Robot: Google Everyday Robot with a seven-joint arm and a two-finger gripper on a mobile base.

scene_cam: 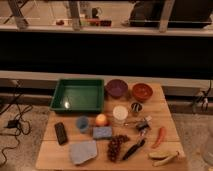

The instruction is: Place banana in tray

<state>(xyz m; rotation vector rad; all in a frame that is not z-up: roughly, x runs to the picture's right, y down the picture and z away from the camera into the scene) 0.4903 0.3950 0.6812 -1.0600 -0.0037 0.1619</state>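
Near the front right corner of the slatted wooden table (pixel 167 112): the banana (pixel 167 160), long, slender, pale yellow, gently curved, flat on the boards. Just beside it on the left, a stubbier olive-yellow piece (pixel 157 154), touching or nearly so. Just behind, a glossy red chili (pixel 159 136), tapered and slightly bent.

Well apart, at the far left corner: the tray (pixel 62 96), rectangular dark-green plastic with raised sloping sides and a shiny floor. To its right, a round purple bowl (pixel 116 88), then a round red bowl (pixel 142 91).

Mid-table: a white cylindrical cup (pixel 120 113), a small orange ball (pixel 101 119), a blue cup (pixel 82 123), a blue rectangular sponge (pixel 102 132). Nearer the front: a flat black bar (pixel 61 133), a grey-blue slab with rounded corners (pixel 83 151), a knobbly bunch of dark grapes (pixel 115 146).

Gripper outside the frame, so open or closed impossible to tell; only a pale rounded shape (pixel 208 150) at the right edge.
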